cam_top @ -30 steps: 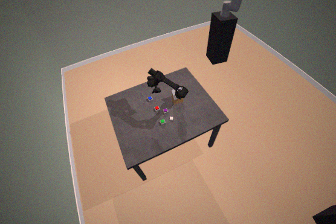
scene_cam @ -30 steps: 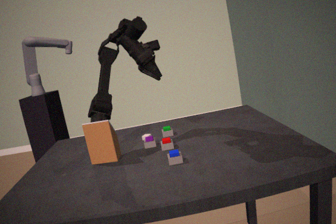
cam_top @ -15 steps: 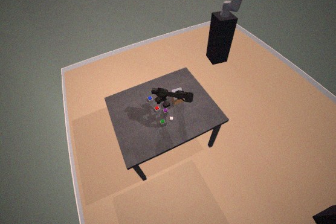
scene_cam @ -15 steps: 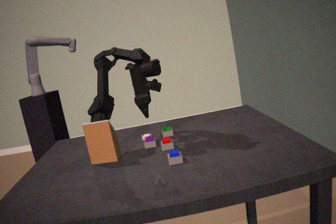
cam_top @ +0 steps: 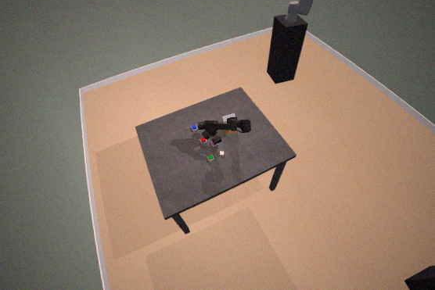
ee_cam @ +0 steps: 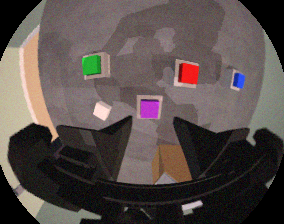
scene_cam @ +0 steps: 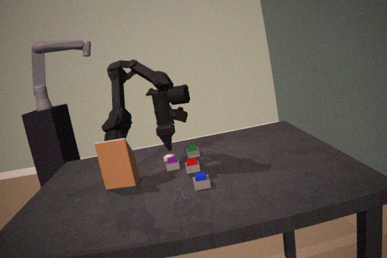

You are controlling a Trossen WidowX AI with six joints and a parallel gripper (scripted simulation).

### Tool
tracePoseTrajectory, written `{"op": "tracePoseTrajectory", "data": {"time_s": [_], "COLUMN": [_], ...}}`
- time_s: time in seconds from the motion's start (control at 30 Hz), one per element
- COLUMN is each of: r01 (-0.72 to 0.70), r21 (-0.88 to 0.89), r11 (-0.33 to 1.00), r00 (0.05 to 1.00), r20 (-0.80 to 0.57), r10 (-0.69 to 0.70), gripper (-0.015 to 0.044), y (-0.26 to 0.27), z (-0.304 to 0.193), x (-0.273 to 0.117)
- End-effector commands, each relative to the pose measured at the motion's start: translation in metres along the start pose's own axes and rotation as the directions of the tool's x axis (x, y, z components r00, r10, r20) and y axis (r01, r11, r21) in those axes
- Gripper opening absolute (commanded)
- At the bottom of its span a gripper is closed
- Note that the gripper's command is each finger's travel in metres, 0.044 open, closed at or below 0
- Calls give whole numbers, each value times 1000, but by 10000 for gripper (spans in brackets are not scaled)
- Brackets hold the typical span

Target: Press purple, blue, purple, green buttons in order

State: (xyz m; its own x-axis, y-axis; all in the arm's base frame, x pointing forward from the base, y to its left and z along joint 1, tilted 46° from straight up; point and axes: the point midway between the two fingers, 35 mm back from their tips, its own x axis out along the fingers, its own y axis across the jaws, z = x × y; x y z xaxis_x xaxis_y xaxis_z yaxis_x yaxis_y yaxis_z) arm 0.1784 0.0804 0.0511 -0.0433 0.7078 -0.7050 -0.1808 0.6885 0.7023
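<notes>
The purple button (cam_top: 213,144) (scene_cam: 172,160) (ee_cam: 150,109) sits on a grey base and stands up undepressed. My gripper (scene_cam: 169,149) (ee_cam: 153,119) points down above and close to it, with its fingers apart and nothing between them. In the wrist view the button shows just beyond the fingertips. The blue button (cam_top: 194,127) (scene_cam: 200,176) (ee_cam: 238,80) is at the right in the wrist view. The green button (cam_top: 210,157) (scene_cam: 192,148) (ee_cam: 91,65) is at the upper left there. Both stand raised. In the top view the arm partly hides the purple button.
The red button (cam_top: 203,140) (scene_cam: 191,162) (ee_cam: 189,73) stands between the blue and purple ones. A small white block (cam_top: 221,152) (scene_cam: 168,157) (ee_cam: 102,110) lies near the purple button. A tall orange block (scene_cam: 116,165) (ee_cam: 175,159) stands by the arm's base. A grey arm stands on a black pedestal beyond the table.
</notes>
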Motion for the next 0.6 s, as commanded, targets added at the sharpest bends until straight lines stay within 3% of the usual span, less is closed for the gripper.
{"op": "tracePoseTrajectory", "data": {"time_s": [0.0, 0.1, 0.57], "r01": [-9, -9, -9], "r21": [3, 3, 3], "r11": [1000, 1000, 1000], "r00": [1000, 1000, 1000], "r20": [2, 2, 2], "r10": [9, 9, 9], "gripper": [85, 20, 20], "y": [2, 2, 2], "z": [-3, -3, -2], "x": [13, 13, 15]}}
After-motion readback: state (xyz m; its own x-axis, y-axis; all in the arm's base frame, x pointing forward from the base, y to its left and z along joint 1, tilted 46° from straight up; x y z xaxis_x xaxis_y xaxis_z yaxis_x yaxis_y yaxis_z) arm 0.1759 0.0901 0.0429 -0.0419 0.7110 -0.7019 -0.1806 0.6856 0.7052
